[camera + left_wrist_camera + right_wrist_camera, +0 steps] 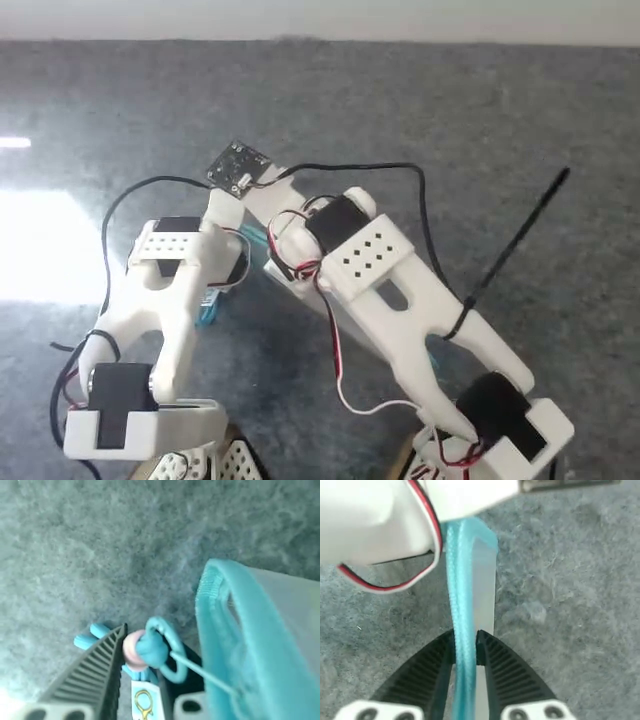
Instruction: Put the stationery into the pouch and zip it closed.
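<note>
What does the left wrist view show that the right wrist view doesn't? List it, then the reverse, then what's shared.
Left wrist only: the left claw shut on the zipper pull, a teal cord with a ring and a pink bead. Right wrist only: the right claw shut on the pouch edge, with the other arm beyond. Both: the pouch and the grey table.
</note>
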Robot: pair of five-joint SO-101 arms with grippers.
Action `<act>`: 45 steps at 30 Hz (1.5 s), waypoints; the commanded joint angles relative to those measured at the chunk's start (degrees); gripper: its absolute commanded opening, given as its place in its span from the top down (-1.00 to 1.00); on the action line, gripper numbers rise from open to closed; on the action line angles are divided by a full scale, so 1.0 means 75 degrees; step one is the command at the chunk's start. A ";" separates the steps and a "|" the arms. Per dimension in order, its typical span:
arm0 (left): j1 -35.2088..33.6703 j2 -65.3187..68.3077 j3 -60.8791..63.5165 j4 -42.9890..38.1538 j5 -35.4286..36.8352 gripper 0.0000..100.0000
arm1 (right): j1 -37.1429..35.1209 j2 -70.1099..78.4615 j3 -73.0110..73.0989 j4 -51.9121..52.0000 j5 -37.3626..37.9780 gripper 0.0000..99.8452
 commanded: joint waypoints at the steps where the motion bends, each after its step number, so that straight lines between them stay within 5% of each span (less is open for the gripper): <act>1: -0.0070 -0.0023 0.0076 -0.0082 -0.0059 0.98 | 0.0088 -0.0967 -0.0281 0.0018 0.0070 0.96; 12: -0.0070 -0.0012 0.0076 -0.0082 -0.0059 0.98 | 0.0064 -0.0955 -0.0692 0.0486 0.0000 0.36; 19: -0.0070 -0.0012 0.0076 -0.0082 -0.0070 0.98 | 0.0053 -0.0955 -0.0703 0.0826 -0.0375 0.54; 39: -0.0070 -0.0012 0.0076 -0.0082 -0.0070 0.98 | -0.0568 -0.0029 -0.1078 0.1506 -0.0363 0.55; 45: -0.0070 -0.0012 0.0076 -0.0082 -0.0094 0.98 | -0.0568 -0.0041 -0.1078 0.1436 -0.0363 0.92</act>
